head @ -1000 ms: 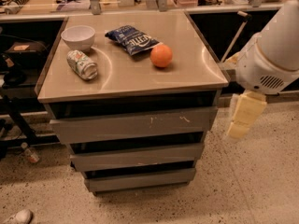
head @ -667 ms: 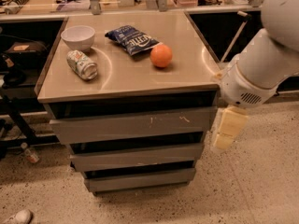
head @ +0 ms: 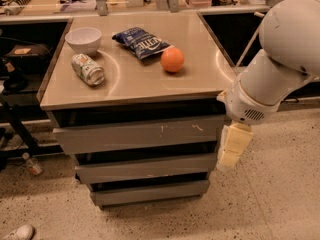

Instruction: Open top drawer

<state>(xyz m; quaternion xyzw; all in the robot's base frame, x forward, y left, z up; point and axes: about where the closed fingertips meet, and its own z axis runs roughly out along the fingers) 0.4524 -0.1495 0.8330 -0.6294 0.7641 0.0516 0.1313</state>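
Hanging at the right of centre in the frame, the gripper [head: 233, 145] is pointing downward just beside the right end of the top drawer [head: 125, 135]. Whether it is clenched or released cannot be told, and it does not seem to be grasping anything. The drawer is sitting directly under the cabinet top [head: 150, 81], in the middle of the frame. Its long flat front is running left to right, with pale scratches [head: 196, 127] showing right of its middle. So the drawer is lying to the left of the gripper, level with it, and its near end is the right one.

With no handle showing, the coming move is probably turning on that right end or on the dark gap above the front. The pull would then be running toward the bottom of the frame, square to the long axis. The two narrower drawers [head: 145, 168] below are sitting close under the gripper's tip, so catching the wrong front is looking like the main risk.
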